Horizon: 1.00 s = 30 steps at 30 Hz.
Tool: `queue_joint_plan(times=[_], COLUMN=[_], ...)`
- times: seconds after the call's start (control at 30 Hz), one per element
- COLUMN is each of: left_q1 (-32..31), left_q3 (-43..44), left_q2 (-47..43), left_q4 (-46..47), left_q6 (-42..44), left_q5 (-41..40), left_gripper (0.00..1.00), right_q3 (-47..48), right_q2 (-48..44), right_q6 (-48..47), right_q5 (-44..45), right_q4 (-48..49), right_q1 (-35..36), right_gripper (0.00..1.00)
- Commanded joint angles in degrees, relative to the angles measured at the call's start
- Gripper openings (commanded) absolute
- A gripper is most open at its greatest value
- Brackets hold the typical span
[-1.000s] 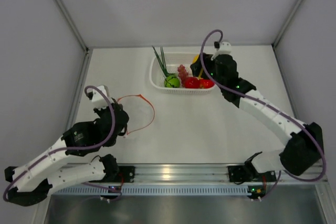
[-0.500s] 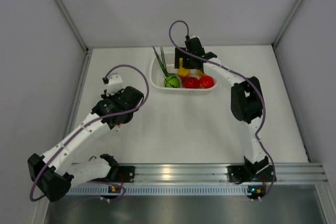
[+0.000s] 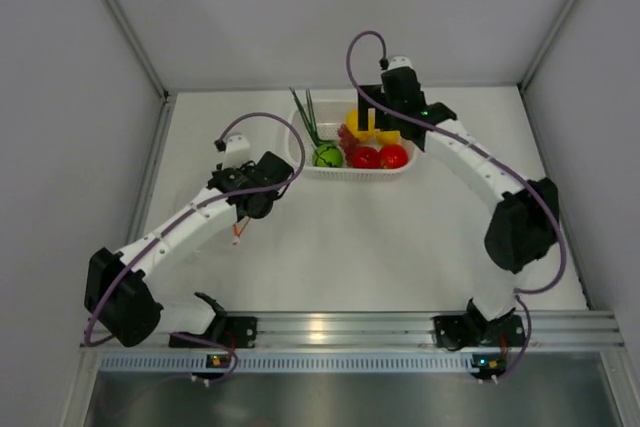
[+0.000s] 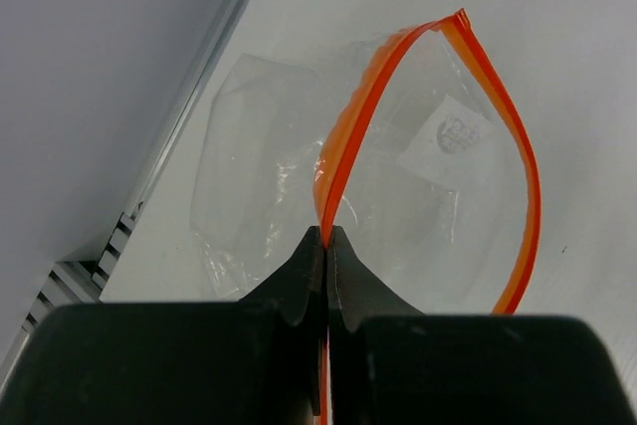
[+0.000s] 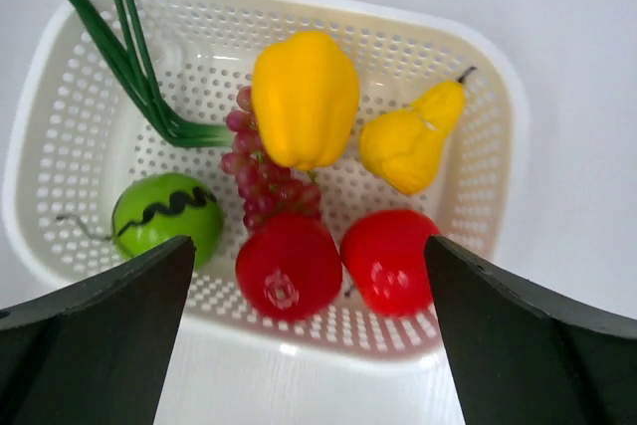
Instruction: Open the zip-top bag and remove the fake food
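Since the left tool [image 4: 325, 236] clenches only the orange strip [image 4: 363, 126] of the clear crinkly plastic bag [image 4: 259, 156], it may slip; the right tool [image 5: 309, 246] is released.

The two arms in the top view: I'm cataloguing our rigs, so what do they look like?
The left arm and right arm are white link shells with black joints, each with a purple cable looping by the wrist. Small green lights glow on the right one. The left gripper and right gripper have matte black fingers.
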Motion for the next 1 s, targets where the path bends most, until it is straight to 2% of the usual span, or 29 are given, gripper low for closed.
queue_joint_plan(times=[0.0,0.07,0.1,0.13,0.2,0.23,0.3,0.4,0.5,0.57,0.67,0.7,0.73,0.8,0.97], left_q1=[-0.62,-2.19,-2.98,-4.91,-6.85,-8.86,-10.54,-11.87,-11.87,-11.96,-11.96,-11.96,-12.04,-12.05,-12.05], left_q3=[3.37,4.07,4.42,4.69,5.39,5.65,6.09,6.45,6.27,6.01,5.75,5.66,5.40,4.78,3.29], left_q2=[2.52,4.19,4.55,4.99,5.52,5.35,5.26,4.99,2.71,-0.53,-6.23,-7.91,-9.67,-16.24,-25.84], left_q4=[-0.05,-0.05,-0.05,-0.05,-0.14,-0.05,-0.05,-0.05,-0.14,-0.05,-0.14,-0.05,-0.05,-0.23,-0.23], left_q6=[-3.15,-4.20,-4.38,-4.64,-5.17,-5.43,-5.61,-5.00,-4.56,-4.56,-3.51,-3.24,-2.89,-0.70,4.92], left_q5=[1.14,1.50,1.50,1.84,2.46,2.72,3.08,4.66,5.98,7.20,8.87,9.49,10.02,10.98,12.04], left_gripper=[0.00,0.00,0.03,0.12,0.23,0.31,0.38,0.55,0.63,0.66,0.74,0.81,0.98,0.98,0.99], right_q3=[-7.51,-14.99,-17.27,-21.13,-25.97,-27.30,-31.16,-34.60,-35.93,-35.93,-35.75,-36.10,-36.45,-37.68,-39.27], right_q2=[-16.33,-21.37,-26.00,-28.14,-34.10,-36.05,-41.74,-48.69,-54.76,-57.41,-62.25,-64.78,-66.03,-69.97,-76.84], right_q6=[-2.50,-2.32,-1.97,-1.97,-1.27,-1.27,-0.39,-0.22,-0.21,-0.47,-1.00,-1.09,-1.09,-0.92,-3.99], right_q5=[-0.54,-1.87,-1.87,-2.13,-1.88,-1.35,-0.56,-1.00,0.14,0.59,1.73,1.82,1.99,2.69,3.92], right_q4=[2.87,3.85,4.02,3.94,2.54,1.92,0.25,-1.85,-5.37,-8.27,-11.86,-12.58,-13.28,-14.34,-16.09], right_q1=[-1.48,-1.92,-2.01,-1.92,-1.92,-2.01,-1.92,-1.92,-1.92,-1.84,-1.92,-1.84,-1.92,-1.92,-1.92], right_gripper=[0.99,1.00,0.99,0.99,0.99,0.99,0.99,0.99,0.99,0.99,1.00,0.99,0.99,0.99,0.99])
